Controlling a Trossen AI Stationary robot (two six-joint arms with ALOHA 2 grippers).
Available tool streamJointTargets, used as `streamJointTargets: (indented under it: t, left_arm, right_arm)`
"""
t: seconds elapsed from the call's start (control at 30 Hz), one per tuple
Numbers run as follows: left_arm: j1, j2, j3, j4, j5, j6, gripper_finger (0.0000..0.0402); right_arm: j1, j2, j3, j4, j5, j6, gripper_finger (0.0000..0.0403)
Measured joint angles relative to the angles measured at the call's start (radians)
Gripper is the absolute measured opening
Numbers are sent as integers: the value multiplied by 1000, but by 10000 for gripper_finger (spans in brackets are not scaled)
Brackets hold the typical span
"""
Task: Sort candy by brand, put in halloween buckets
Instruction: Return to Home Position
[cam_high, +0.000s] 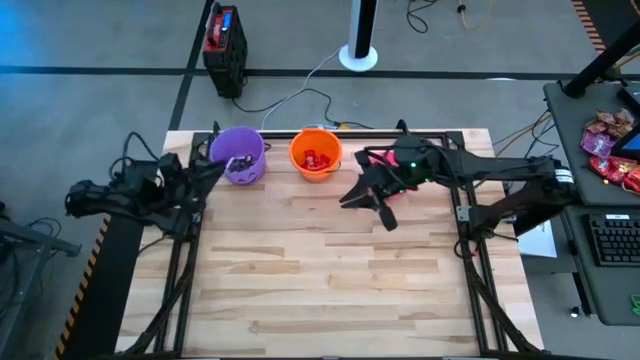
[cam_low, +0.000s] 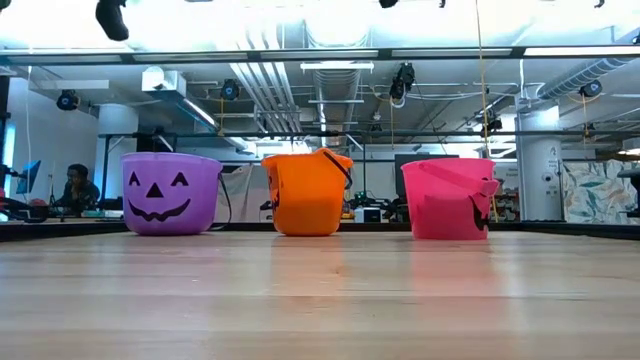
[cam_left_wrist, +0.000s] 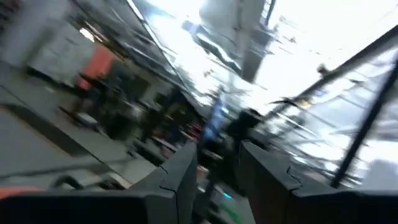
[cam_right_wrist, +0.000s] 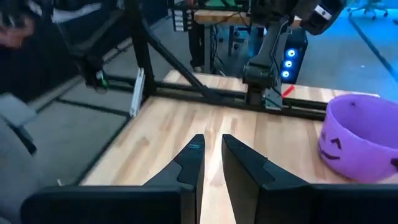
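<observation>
Left gripper (cam_left_wrist: 217, 152) is sitting drawn back at the left edge of the table (cam_high: 330, 300), tilted up toward the room. Its fingers are standing slightly apart and gripping nothing. Purple bucket (cam_high: 238, 153) is standing upright near the back-left corner, close beside that arm, with dark candy (cam_high: 240, 161) showing inside. Orange bucket (cam_high: 316, 152) is standing next along the back edge, with red candy (cam_high: 316, 160) lying in it. Pink bucket (cam_low: 448, 198) is standing third in the row, largely covered by the right arm in the high view, so its contents cannot be told. Right gripper (cam_right_wrist: 211, 142) is hovering above the table just in front of the pink bucket, apart from all candy and facing the left edge of the table. Its fingers are showing a narrow gap with nothing between them.
</observation>
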Motion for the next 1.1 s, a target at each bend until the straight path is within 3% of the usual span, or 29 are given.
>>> streamJointTargets:
  t: [0.07,0.13,0.27,0.33,0.47,0.63,0.77,0.9,1.1]
  left_arm:
    - [0,-11,-8,-32,69,-9,105]
    - [0,-55,-6,-105,108,84,105]
    - [1,-240,35,-418,109,143,105]
    - [0,-322,15,-476,182,129,105]
    - [-2,-283,-62,-324,371,241,105]
    - [0,-287,-220,-95,389,324,105]
    - [0,-319,-411,139,404,303,105]
    - [3,-308,-409,68,380,297,105]
    - [3,-315,-428,-10,311,431,105]
  right_arm:
    - [-1,-39,-55,12,0,-45,48]
    - [-14,-87,-131,68,-1,-71,48]
    - [-58,-212,-331,224,-13,-66,48]
    - [-70,-283,-450,320,-28,-55,48]
    - [-80,-410,-684,591,-39,17,48]
    - [-91,-556,-928,842,-10,77,48]
    - [-93,-701,-1104,906,57,141,48]
    - [-90,-884,-1256,999,72,216,48]
    - [-92,-1217,-1260,728,53,140,48]
